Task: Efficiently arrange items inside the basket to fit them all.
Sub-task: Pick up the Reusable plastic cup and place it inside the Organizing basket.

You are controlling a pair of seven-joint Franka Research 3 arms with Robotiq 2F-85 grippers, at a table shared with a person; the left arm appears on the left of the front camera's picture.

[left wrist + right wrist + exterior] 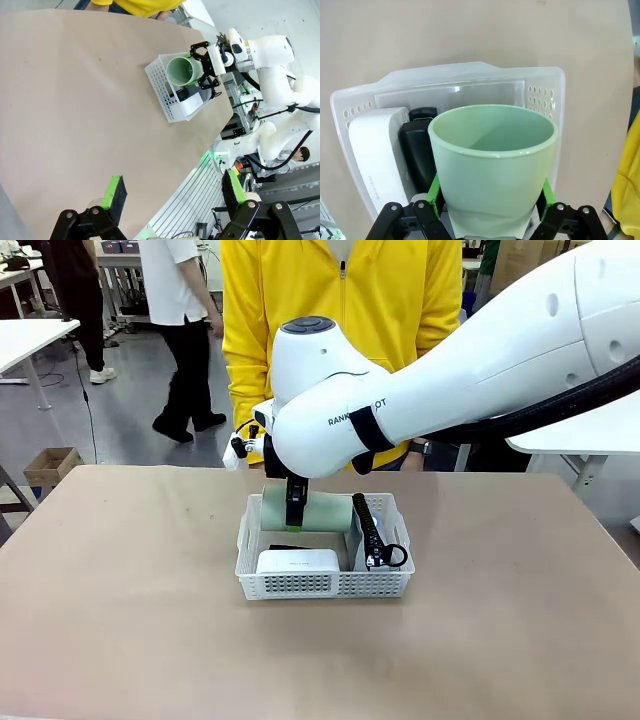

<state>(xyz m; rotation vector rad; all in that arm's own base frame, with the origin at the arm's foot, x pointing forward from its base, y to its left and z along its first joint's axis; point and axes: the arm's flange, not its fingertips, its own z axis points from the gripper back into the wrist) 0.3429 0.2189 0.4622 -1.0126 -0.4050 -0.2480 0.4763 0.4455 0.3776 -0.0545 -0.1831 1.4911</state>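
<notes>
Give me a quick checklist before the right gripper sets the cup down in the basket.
1. Grip on cup: right gripper pads on both sides, ok.
2. Cup over basket: lying sideways at the far side, ok.
3. White device seated at the near wall: ok.
4. Pouch lies inside at the robot's right end: ok.
5. Free floor under the cup: cannot tell, the cup hides it.
6. Left gripper open, well away from the basket: ok.
</notes>
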